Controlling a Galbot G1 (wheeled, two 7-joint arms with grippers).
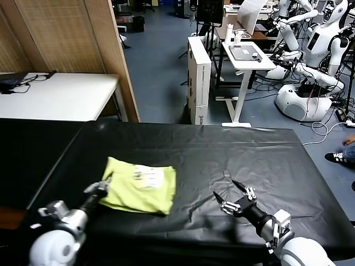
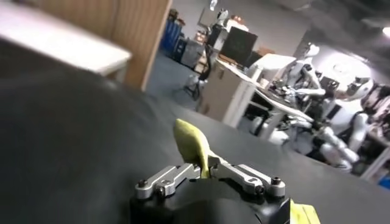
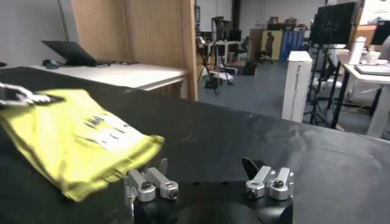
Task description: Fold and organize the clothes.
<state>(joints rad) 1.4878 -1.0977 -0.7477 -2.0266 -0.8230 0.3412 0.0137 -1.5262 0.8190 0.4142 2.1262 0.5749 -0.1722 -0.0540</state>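
Already the left gripper has its jaws pinched tight on the near-left edge of the T-shirt, and in the left wrist view a flap of the yellow-green cloth stands up between the closed fingers, lifted a little off the black table. From that grip the left arm runs back toward seven o'clock in the head view, low over the cloth-covered surface, its forearm nearly level. The shirt itself lies left of the table's centre as a compact rectangular packet, several layers thick, with a white printed patch facing up; its right edge, toward three o'clock, looks neatly creased. Judging by that shape, the folding seems largely done, and what remains is probably a last fold or a tidy placing of the bundle. The right gripper hangs well apart from the shirt, out at about four o'clock from it, jaws spread wide and holding nothing, its fingertips pointing toward ten o'clock just above the table. In the right wrist view the shirt shows beyond those parted fingers, one edge raised where the other gripper holds it.
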